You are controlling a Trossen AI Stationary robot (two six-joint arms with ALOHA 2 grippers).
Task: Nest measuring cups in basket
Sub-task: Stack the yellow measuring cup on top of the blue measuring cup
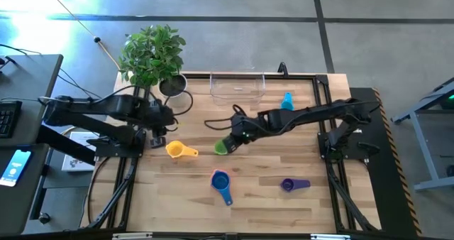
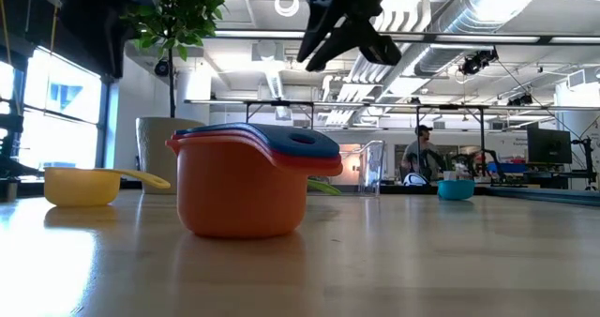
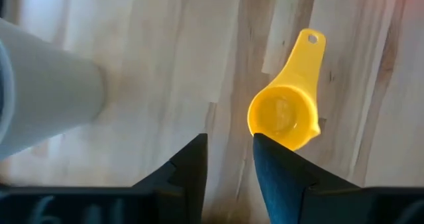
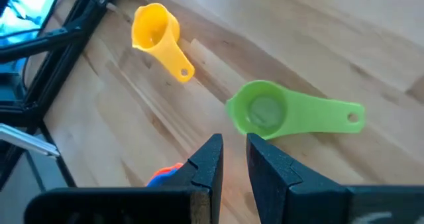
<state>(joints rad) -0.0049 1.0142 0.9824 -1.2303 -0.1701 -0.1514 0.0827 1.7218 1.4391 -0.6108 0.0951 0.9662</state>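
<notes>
An orange cup with red and blue cups nested in it (image 1: 221, 181) (image 2: 246, 188) stands on the table's near middle. The yellow cup (image 1: 181, 150) (image 3: 283, 112) and the green cup (image 1: 225, 147) (image 4: 264, 111) stand upright on the table. The purple cup (image 1: 293, 184) sits to the right. The light blue cup (image 1: 286, 101) (image 2: 457, 188) is right of the clear basket (image 1: 237, 86) at the far edge. My right gripper (image 1: 237, 134) (image 4: 233, 159) hovers above the green cup, fingers a narrow gap apart. My left gripper (image 1: 157, 131) (image 3: 230, 163) is moving, partly open, left of the yellow cup.
A white pot with a green plant (image 1: 170, 84) (image 3: 40, 98) stands at the far left, close to my left gripper. Black frame rails run along the table's left and right edges. Bare wood lies between the cups.
</notes>
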